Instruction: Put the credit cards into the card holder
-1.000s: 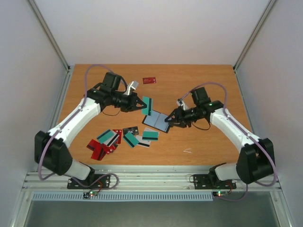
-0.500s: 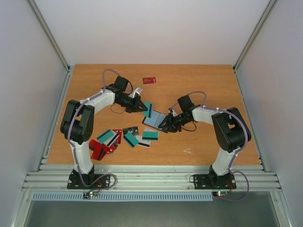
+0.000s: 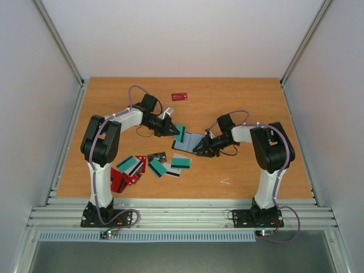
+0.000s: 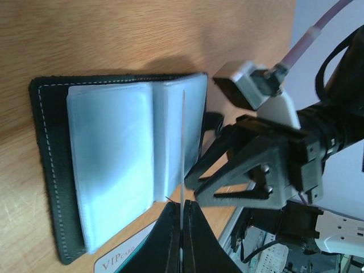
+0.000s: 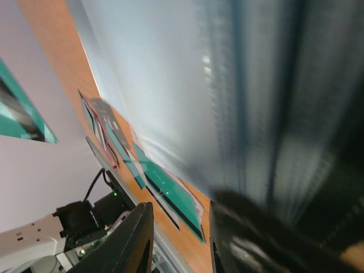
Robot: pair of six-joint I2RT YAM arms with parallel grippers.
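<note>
The card holder (image 3: 186, 143) lies open on the table, black outside and pale grey-blue inside; it also shows in the left wrist view (image 4: 114, 165). My left gripper (image 3: 172, 128) is shut on a teal credit card (image 3: 180, 132), held on edge just above the holder's left page; in the left wrist view (image 4: 183, 202) the card (image 4: 183, 148) shows edge-on. My right gripper (image 3: 201, 149) is open at the holder's right edge, one finger (image 5: 239, 227) against the pale page (image 5: 187, 79). More credit cards (image 3: 136, 168) lie scattered to the front left.
A red card (image 3: 180, 96) lies alone at the back. A black card (image 3: 157, 156) and teal cards (image 3: 181, 163) lie just in front of the holder. A white VIP card (image 4: 116, 259) lies by the holder's near edge. Metal rails (image 3: 182, 216) edge the table front.
Both arms have folded upright at the elbows. My left gripper has lowered the teal card much closer to the holder. My right gripper has come down at the holder's right edge.
</note>
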